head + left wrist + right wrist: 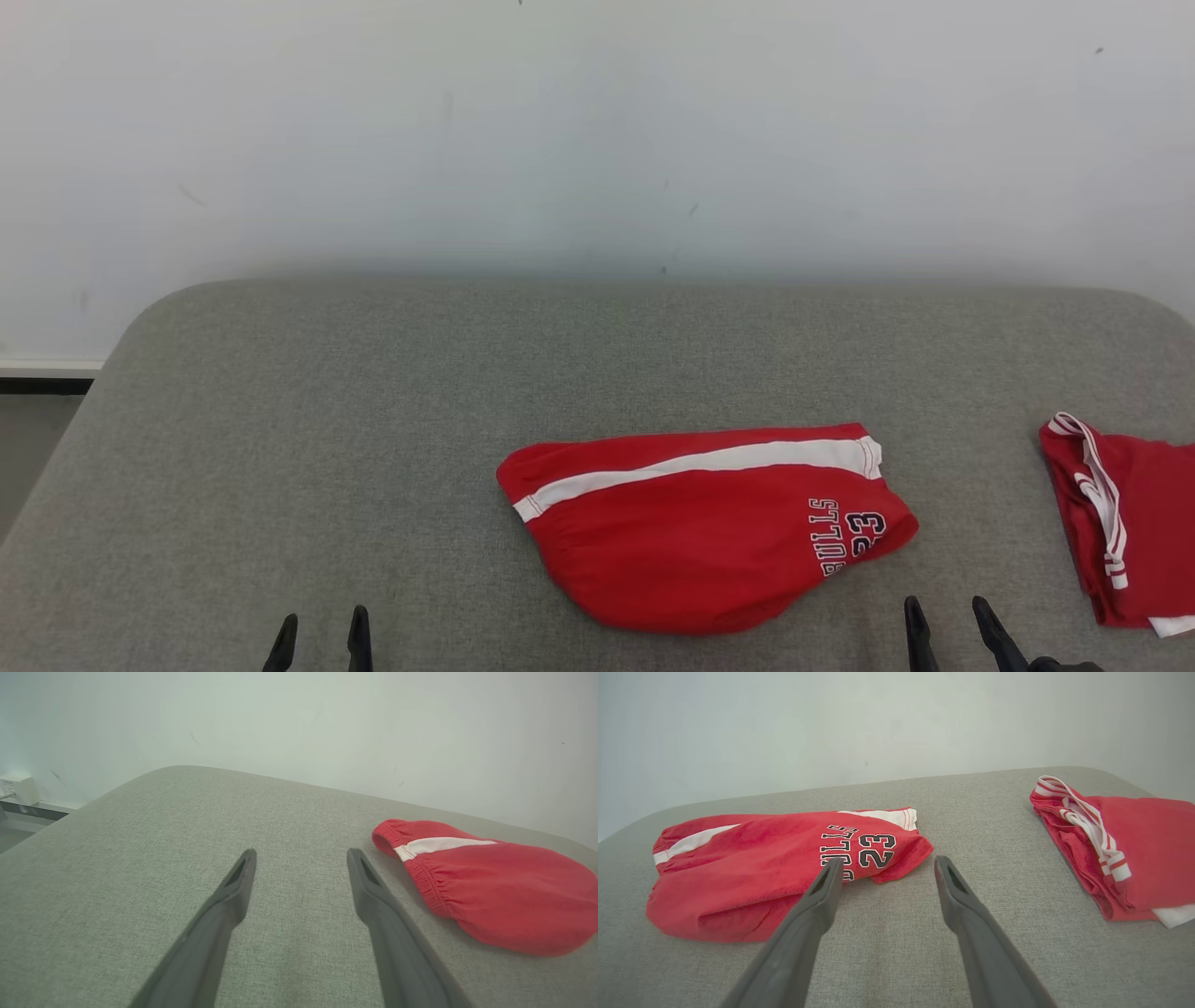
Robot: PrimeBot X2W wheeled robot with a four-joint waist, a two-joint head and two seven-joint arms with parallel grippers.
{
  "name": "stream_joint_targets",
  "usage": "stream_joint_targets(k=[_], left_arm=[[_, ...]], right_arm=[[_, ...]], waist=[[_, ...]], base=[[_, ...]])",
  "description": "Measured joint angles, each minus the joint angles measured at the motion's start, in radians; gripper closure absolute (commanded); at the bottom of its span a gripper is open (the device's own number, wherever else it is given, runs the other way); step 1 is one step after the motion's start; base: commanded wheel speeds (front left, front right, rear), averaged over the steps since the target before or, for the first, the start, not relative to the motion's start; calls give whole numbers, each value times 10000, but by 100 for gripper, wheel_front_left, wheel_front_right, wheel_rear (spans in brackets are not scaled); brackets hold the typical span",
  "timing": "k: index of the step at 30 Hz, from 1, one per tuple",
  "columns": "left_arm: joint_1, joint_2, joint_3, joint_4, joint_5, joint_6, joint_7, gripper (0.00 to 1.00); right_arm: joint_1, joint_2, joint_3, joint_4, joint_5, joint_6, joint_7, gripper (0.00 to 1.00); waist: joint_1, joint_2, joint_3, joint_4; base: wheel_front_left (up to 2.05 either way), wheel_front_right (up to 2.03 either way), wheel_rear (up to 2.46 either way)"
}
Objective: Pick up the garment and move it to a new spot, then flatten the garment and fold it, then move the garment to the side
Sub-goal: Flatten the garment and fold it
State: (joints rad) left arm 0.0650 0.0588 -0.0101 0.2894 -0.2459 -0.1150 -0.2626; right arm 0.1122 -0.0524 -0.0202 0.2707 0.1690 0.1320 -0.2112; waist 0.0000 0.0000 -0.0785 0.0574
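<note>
The garment [700,527] is a pair of red shorts with a white side stripe and "BULLS 23" lettering, lying folded over on the grey padded table [373,448] slightly right of centre. It also shows in the left wrist view [490,886] and right wrist view [784,868]. My left gripper [319,625] stands open at the lower left, well apart from the shorts, nothing between its fingers. My right gripper [948,616] stands open just below the shorts' right end, holding nothing. In the right wrist view one of its fingers [826,891] overlaps the lettering.
A second red garment [1125,523] with white striped trim lies folded at the table's right edge, also in the right wrist view [1134,854]. A pale wall [597,140] stands behind the table. A white box [18,788] sits by the wall at the left.
</note>
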Motion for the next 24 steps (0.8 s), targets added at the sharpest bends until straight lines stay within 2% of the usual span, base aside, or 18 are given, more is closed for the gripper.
stream_joint_targets(k=[10,14,18,20,21,24], left_arm=[[-109,-46,-148,332,-4,-86,0,0],[-658,-54,-596,940,-117,-96,4,0],[-1462,-77,-965,1429,-464,-100,397,0],[-2091,-75,-1208,1783,-700,-136,938,0],[-2628,-81,-1457,2094,-1055,-144,1524,0],[-3467,-79,-1898,2566,-1808,-144,2433,0]], right_arm=[[-280,-6,52,-132,-115,0,198,0],[-911,-320,100,-230,-188,0,708,0],[-1590,-535,0,-146,17,0,1574,0],[-2176,-763,-111,82,146,0,2324,0],[-2784,-892,-288,360,322,0,3129,0],[-3739,-945,-533,834,570,0,4146,0]], waist=[[0,0,165,-30],[0,0,319,-69],[0,0,488,-74],[1,1,624,-74],[1,1,774,-77],[1,1,1051,-84]], base=[[0,0,0],[0,0,0],[0,0,0],[0,0,0],[0,0,0],[0,0,0]])
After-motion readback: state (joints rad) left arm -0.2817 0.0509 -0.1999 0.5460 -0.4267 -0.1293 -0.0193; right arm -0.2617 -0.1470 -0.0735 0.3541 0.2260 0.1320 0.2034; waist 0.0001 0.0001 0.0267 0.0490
